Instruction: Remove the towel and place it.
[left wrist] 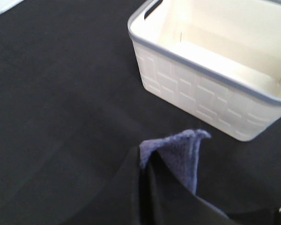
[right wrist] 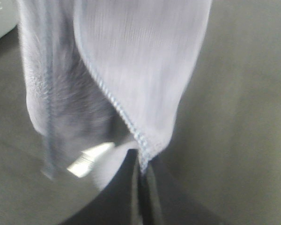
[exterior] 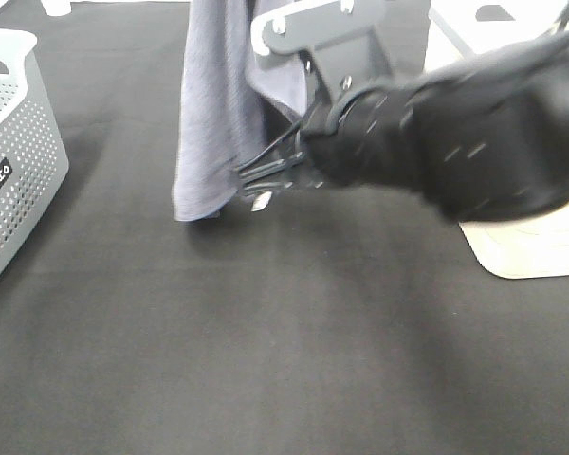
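The grey-purple towel (exterior: 213, 114) hangs vertically over the black table, and its top runs out of the exterior view. Its lower edge, with a small white tag (exterior: 261, 201), hangs just above the table. My right arm (exterior: 436, 142), in a black sleeve, reaches across from the right to that lower edge. In the right wrist view my right gripper (right wrist: 141, 171) is shut on the towel's stitched hem (right wrist: 131, 129), beside the tag (right wrist: 86, 161). In the left wrist view my left gripper (left wrist: 147, 171) is shut on a towel corner (left wrist: 178, 150) that pokes out past the fingers.
A grey perforated basket (exterior: 14, 161) stands at the left edge of the table. A white basket (left wrist: 201, 93) with a grey rim stands open beyond my left gripper. White basket parts (exterior: 536, 251) show on the right. The table is covered with black cloth (exterior: 266, 351).
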Robot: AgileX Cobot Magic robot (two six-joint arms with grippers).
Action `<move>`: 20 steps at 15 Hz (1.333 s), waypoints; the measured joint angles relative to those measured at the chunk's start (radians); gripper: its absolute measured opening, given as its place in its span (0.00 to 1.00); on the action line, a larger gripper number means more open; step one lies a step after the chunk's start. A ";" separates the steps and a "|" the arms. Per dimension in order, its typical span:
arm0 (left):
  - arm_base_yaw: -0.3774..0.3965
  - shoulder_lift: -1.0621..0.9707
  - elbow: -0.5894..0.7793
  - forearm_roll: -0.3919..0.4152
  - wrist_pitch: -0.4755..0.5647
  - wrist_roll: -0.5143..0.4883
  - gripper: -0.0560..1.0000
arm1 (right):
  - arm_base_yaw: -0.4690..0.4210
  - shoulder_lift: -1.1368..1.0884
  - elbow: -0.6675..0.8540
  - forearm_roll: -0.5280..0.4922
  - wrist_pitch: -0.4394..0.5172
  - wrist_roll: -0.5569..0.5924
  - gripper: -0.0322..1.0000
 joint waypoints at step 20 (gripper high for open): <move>0.000 0.060 0.000 0.103 0.075 -0.132 0.05 | 0.000 -0.212 0.053 0.032 0.003 -0.463 0.04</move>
